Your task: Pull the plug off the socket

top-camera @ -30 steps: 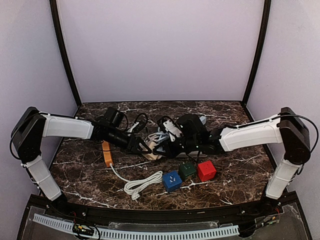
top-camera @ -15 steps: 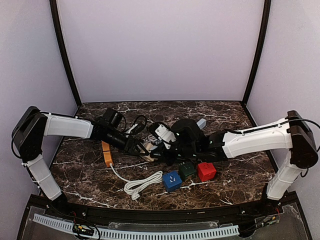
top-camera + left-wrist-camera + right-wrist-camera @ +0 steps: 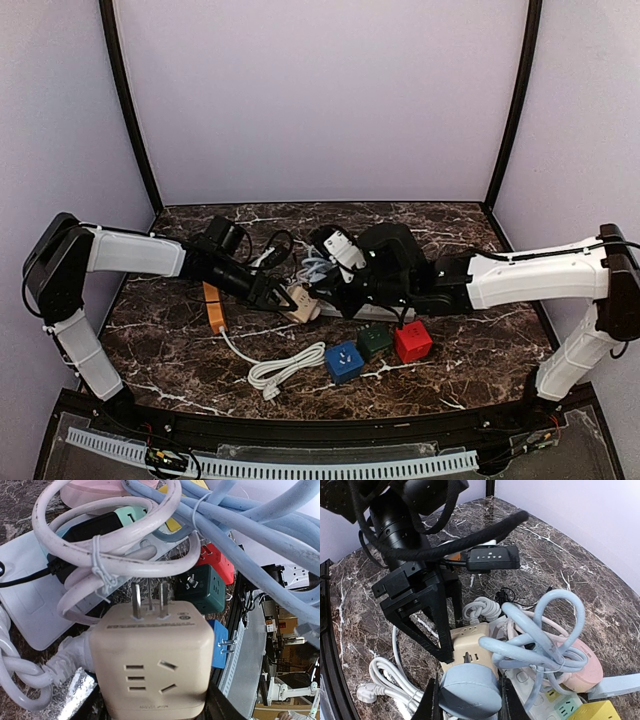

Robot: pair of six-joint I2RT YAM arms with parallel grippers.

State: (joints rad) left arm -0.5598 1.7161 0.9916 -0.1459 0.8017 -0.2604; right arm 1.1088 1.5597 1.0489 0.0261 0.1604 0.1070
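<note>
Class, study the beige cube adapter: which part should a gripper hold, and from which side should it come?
Hold the beige cube adapter by its two flat, parallel side faces, coming from the end opposite the prongs. That likely keeps prongs and socket face clear. The left gripper grips it so; the right gripper holds the blue-grey plug.

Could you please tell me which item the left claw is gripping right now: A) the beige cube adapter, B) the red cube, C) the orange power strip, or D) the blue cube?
A: the left wrist view shows the beige cube adapter clamped in the left claw, with its metal prongs bare and pointing away from the camera.
</note>
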